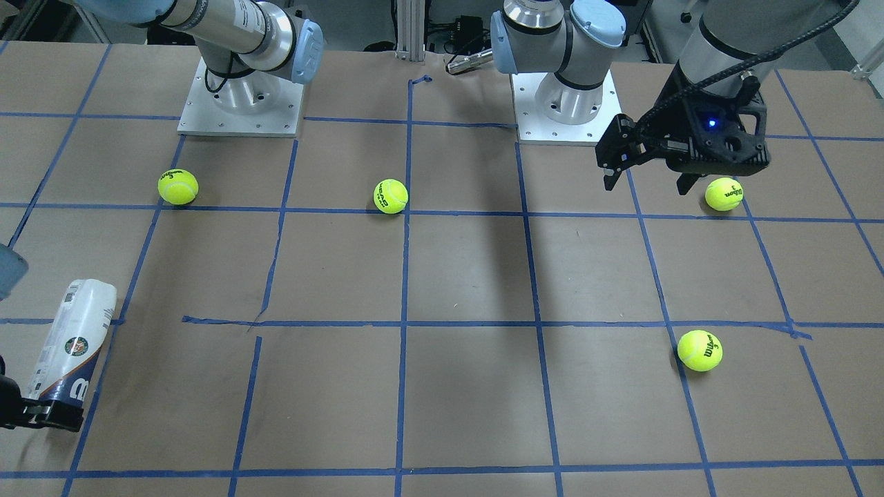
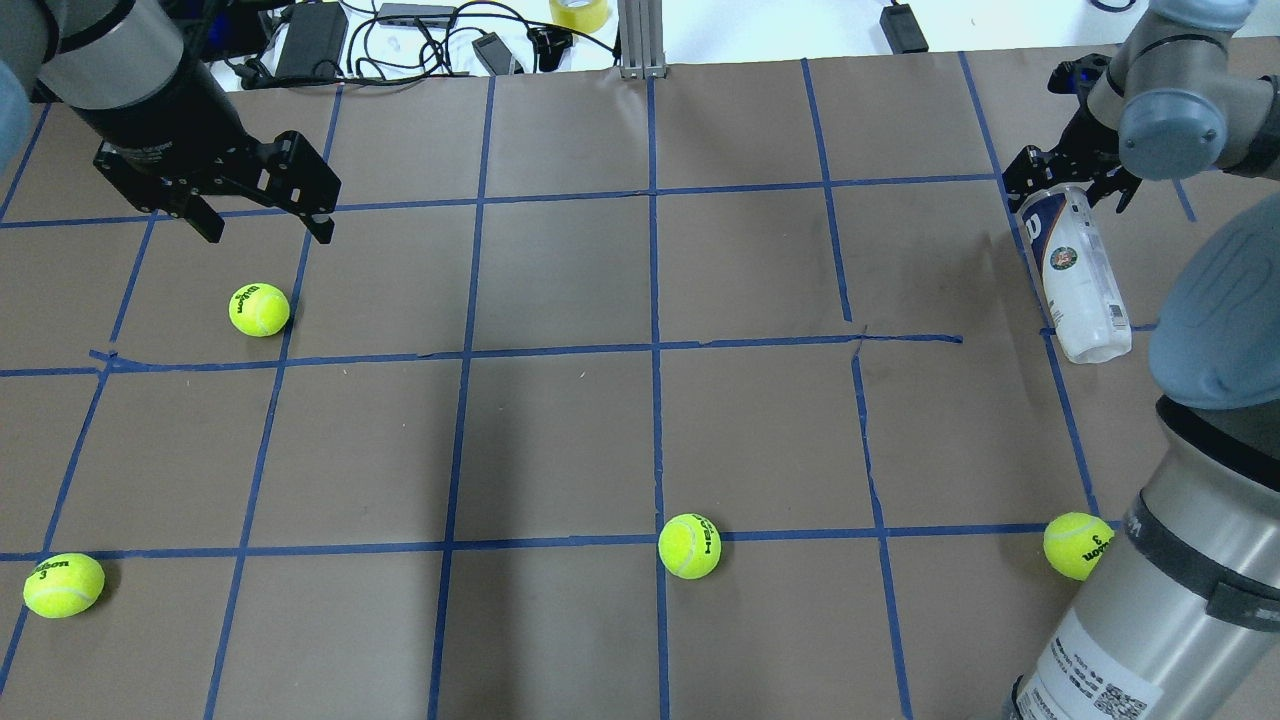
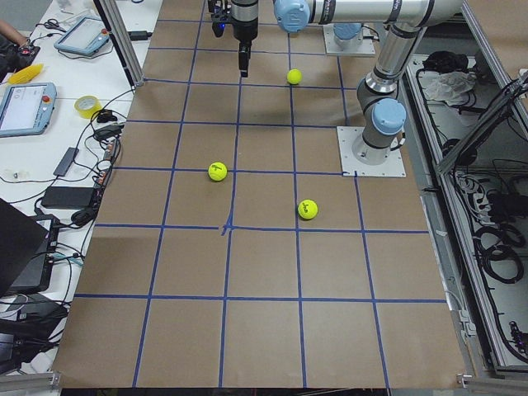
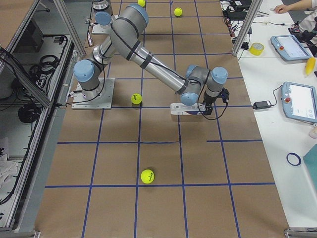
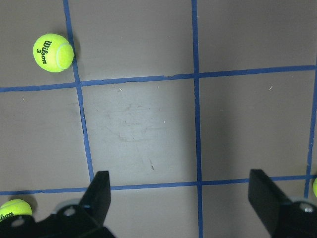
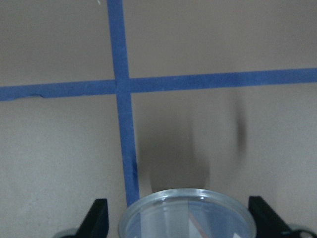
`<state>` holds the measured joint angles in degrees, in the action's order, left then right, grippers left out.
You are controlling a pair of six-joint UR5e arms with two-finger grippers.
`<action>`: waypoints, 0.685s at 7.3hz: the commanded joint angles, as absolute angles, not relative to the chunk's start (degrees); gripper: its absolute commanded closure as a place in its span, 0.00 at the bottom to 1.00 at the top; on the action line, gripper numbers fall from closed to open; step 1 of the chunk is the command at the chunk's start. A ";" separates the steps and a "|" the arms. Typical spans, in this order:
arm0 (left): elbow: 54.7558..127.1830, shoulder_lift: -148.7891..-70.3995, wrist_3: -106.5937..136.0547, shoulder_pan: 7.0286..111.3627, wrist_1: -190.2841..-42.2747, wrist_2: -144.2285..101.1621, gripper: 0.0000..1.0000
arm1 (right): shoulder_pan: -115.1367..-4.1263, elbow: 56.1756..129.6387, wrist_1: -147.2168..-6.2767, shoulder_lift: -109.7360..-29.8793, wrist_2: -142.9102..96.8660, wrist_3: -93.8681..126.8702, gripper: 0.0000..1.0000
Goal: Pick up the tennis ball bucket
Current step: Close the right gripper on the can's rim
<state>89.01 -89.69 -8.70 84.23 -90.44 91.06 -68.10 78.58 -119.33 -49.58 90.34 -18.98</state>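
The tennis ball bucket (image 2: 1078, 275) is a clear can with a white label, a round emblem and a navy band. It lies on its side at the table's right edge and also shows in the front view (image 1: 72, 342). My right gripper (image 2: 1066, 185) is at its navy end. In the right wrist view the can's round rim (image 6: 188, 210) sits between the two spread fingers of the right gripper (image 6: 181, 220), with a small gap on the left side only. My left gripper (image 2: 268, 232) is open and empty, hovering above the table's far left near a tennis ball (image 2: 259, 309).
Three more tennis balls lie on the brown, blue-taped table: front left (image 2: 63, 585), front middle (image 2: 689, 546) and front right (image 2: 1078, 546) beside the right arm's base. Cables and a tape roll (image 2: 578, 12) lie beyond the far edge.
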 commanded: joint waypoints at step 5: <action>89.03 -89.65 -8.70 84.20 -90.44 91.14 0.00 | -67.94 79.01 -119.71 -49.13 92.02 -20.21 0.19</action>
<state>89.03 -89.65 -8.70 84.20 -90.39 91.07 -67.94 79.02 -119.62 -49.22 92.23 -20.17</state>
